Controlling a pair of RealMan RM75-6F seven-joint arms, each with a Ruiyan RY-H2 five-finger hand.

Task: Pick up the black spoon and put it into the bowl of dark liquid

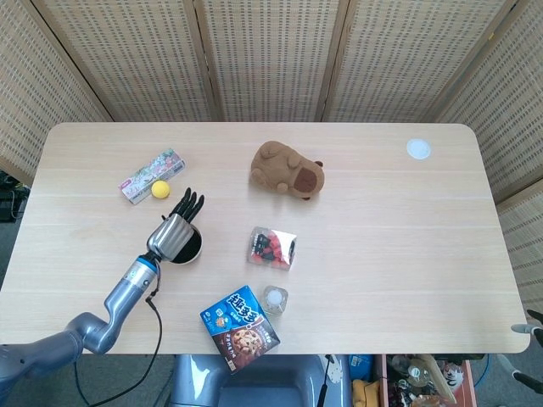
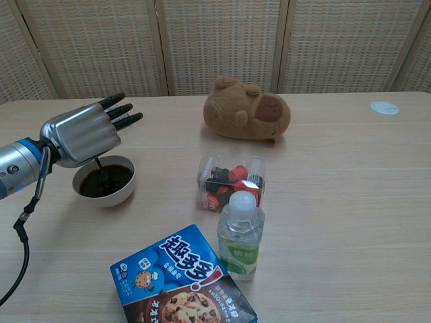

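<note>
The left hand [image 2: 79, 134] hovers over the bowl [image 2: 104, 180], a thin black spoon [image 2: 98, 163] hanging beneath it into the dark liquid; whether the hand grips it I cannot tell. The task looks nearly done, release and withdrawal remaining. The worktop [image 1: 399, 246] is pale wood, backed by woven screens [image 1: 271, 55].
</note>
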